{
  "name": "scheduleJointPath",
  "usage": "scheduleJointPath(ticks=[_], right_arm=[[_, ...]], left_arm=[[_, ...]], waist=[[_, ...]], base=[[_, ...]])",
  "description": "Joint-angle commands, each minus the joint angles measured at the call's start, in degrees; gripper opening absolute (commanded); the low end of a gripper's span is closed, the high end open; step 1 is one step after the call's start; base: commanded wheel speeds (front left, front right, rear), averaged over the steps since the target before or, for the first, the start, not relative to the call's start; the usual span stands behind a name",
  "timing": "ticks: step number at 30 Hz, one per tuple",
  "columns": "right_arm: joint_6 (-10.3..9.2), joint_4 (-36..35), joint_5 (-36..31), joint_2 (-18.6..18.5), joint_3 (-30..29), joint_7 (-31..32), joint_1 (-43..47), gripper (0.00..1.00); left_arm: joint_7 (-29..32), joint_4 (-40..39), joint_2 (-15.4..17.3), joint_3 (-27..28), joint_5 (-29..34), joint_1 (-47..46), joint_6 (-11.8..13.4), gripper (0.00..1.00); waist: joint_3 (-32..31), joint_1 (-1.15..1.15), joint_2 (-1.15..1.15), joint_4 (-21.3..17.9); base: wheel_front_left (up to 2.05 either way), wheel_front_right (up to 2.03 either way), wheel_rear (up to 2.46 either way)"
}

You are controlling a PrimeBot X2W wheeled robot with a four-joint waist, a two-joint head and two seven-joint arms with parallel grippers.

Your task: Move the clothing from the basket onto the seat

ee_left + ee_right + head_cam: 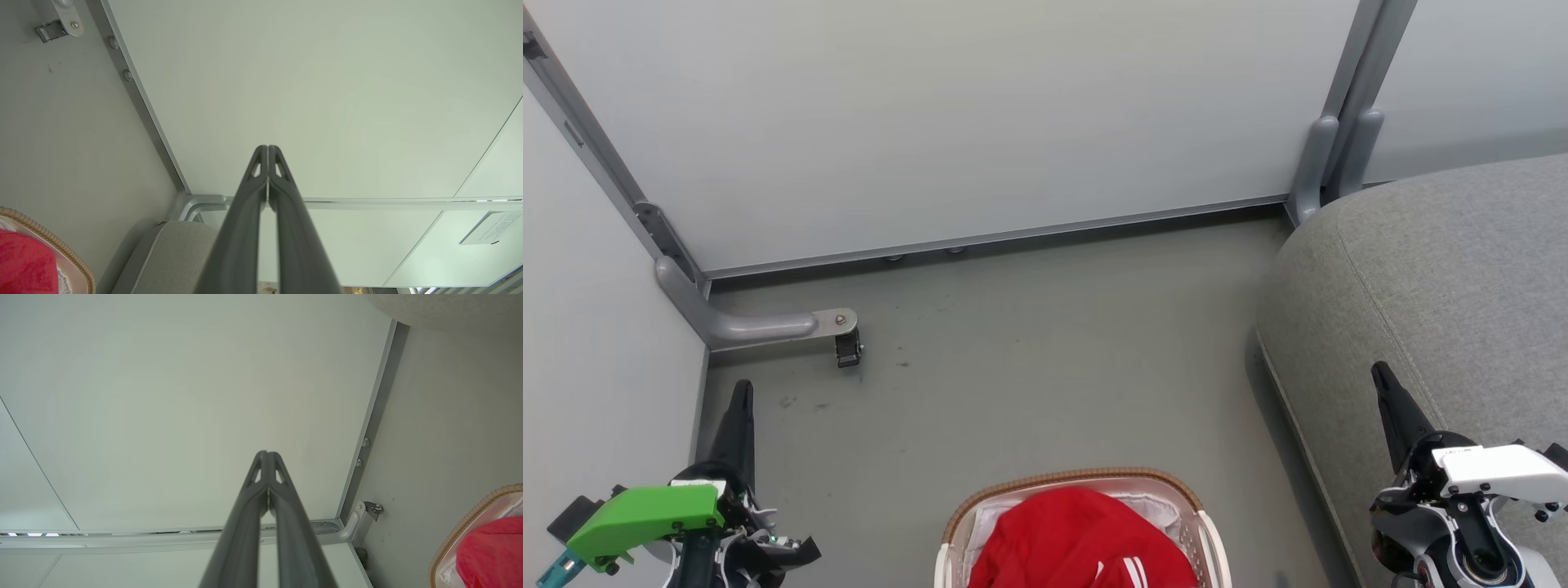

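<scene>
Beyond the basket point(1078, 476), on its far side: pale partition panels point(947, 122) in grey metal framing, upright, meeting the ground along a thin rail.

Under and around the basket: grey-green floor point(1054, 343), dull, faintly scuffed.

Right of the basket, apart from it by a strip of floor: grey woven seat point(1437, 286), rounded at the edge, one stitched seam running over the top.

Basket itself standing on the floor: oval, cream-white, perforated wall, brown woven-look rim, white lining, near half cut off by the bottom edge of the head view.

Inside the basket: red clothing point(1078, 539) in a crumpled heap, white stripes low on it, lining showing around it.

Left of the basket: left claw point(742, 392), green-shelled wrist behind it, two dark fingers pressed together at the tips, clenched on nothing.

Right of the basket, seen over the seat's near edge: right claw point(1382, 374), white-shelled wrist, fingers likewise pressed together, clenched and empty.

Both pointing away from the basket toward the panels, well apart from the clothing.

Beyond the basket to the left, at the base of the framing: curved grey support foot point(760, 327) ending in a small black caster point(848, 349) on the floor.
</scene>
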Motion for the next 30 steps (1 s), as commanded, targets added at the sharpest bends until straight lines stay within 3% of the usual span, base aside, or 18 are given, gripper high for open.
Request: scheduleJointPath(ticks=[1,10,11,30], right_arm=[[0.0,-0.2,0.2,-0.3,-0.1,0.2,0.6,0.0],[0.0,-0.2,0.2,-0.4,-0.1,0.2,0.6,0.0],[0.0,0.0,0.0,0.0,0.0,0.0,0.0,1.0],[-0.02,1.5,-3.4,0.5,2.9,-4.0,1.8,1.0]], left_arm=[[0.2,-0.1,0.3,0.1,-0.2,-0.6,-0.3,0.0],[0.2,-0.1,0.3,0.1,-0.2,-0.6,-0.3,0.0],[0.0,0.0,0.0,0.0,0.0,0.0,0.0,1.0],[-4.0,0.5,-0.3,-3.7,2.3,2.6,0.1,1.0]], waist=[[0.0,0.0,0.0,0.0],[0.0,0.0,0.0,0.0],[0.0,0.0,0.0,0.0],[0.0,0.0,0.0,0.0]], base=[[0.0,0.0,0.0],[0.0,0.0,0.0],[0.0,0.0,0.0],[0.0,0.0,0.0]])
